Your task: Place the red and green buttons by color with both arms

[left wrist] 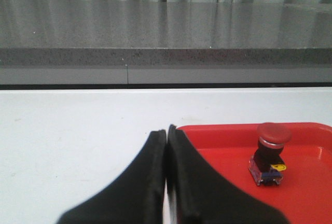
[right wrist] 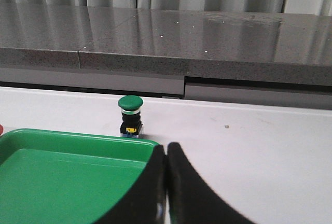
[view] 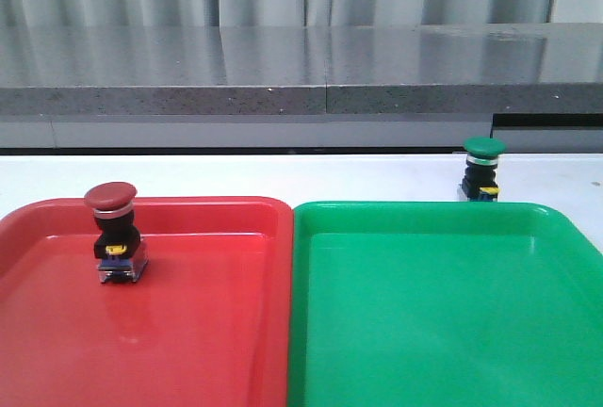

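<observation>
The red button (view: 112,237) has a dark red cap, a silver ring under it, a black body, a yellow tab and a clear base with a bluish tint. It stands in the red tray (view: 207,332), near that tray's far left corner. The green button (view: 482,170) has a bright green cap, a black body and a yellow tab, and stands on the white table (view: 283,176) just past the far edge of the green tray (view: 443,332). Both grippers, left (left wrist: 166,133) and right (right wrist: 166,149), are plain black. The ledge (view: 301,82) behind is speckled grey.
</observation>
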